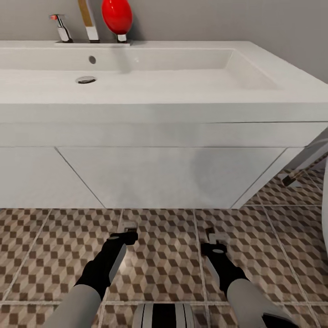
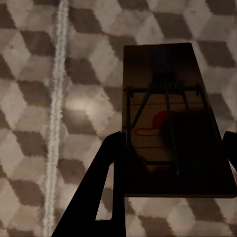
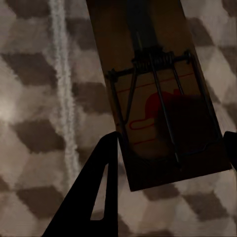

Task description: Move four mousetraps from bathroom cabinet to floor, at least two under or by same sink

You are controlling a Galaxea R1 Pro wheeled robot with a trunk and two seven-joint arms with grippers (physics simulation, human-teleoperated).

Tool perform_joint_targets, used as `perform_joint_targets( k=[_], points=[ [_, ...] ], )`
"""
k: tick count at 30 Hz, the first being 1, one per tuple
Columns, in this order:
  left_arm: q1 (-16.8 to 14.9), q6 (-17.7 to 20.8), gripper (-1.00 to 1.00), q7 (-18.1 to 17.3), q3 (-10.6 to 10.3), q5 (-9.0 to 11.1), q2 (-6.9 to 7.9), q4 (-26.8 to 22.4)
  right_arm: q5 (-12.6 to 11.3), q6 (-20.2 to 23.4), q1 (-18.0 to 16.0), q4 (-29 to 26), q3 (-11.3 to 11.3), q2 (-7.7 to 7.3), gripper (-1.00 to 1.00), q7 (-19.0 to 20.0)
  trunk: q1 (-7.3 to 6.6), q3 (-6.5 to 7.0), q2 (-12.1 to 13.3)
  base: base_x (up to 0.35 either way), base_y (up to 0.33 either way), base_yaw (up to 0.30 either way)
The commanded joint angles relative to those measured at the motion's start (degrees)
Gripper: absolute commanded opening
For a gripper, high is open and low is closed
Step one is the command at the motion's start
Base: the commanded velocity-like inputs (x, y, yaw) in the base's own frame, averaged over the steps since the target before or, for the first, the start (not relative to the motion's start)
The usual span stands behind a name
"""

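Note:
Both arms reach down over the bathroom floor (image 1: 173,255) in front of the sink (image 1: 150,77) on its white vanity. My left gripper (image 1: 125,232) is shut on a mousetrap (image 1: 129,225); in the left wrist view that brown board (image 2: 170,118) with wire and a red mark sits between the dark fingers (image 2: 111,173), just above the tiles. A second mousetrap (image 1: 213,237) is clamped in my right gripper (image 1: 212,242), which is shut on it. In the right wrist view this mousetrap (image 3: 158,94) lies skewed between the fingers (image 3: 106,182). The cabinet is in view.
The vanity front (image 1: 173,177) hangs above the tiles, leaving a gap under it. A chrome faucet (image 1: 61,28) and a red bulb-shaped object (image 1: 117,16) stand on the basin's back edge. A white curved object (image 1: 325,214) and a slanted dark-tipped rod (image 1: 294,175) are at the right.

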Motion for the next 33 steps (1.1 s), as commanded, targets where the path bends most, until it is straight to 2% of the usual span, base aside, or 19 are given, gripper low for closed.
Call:
perform_joint_targets(
  k=[1, 21, 33],
  points=[
    [-0.01, 0.28, -1.00, 0.46, -0.23, 0.26, 0.09, -0.07, 0.62, 0.37, -0.01, 0.46, -0.24, 0.01, -1.00, 0.09, 0.01, -0.27, -0.03, 0.000, 0.000, 0.000],
    [-0.01, 0.21, -1.00, 0.35, 0.22, 0.69, 0.56, 0.01, 0.80, -0.28, -0.01, 1.46, -0.14, -0.09, -1.00, 0.57, 0.53, -4.70, -0.30, 0.000, 0.000, 0.000],
    [-0.01, 0.13, -1.00, 0.45, 0.23, 0.61, 0.56, -0.41, 0.90, -0.31, -0.01, 1.47, -0.11, -0.08, -1.00, 0.50, 0.53, -4.70, -0.30, 0.000, 0.000, 0.000]
  ],
)
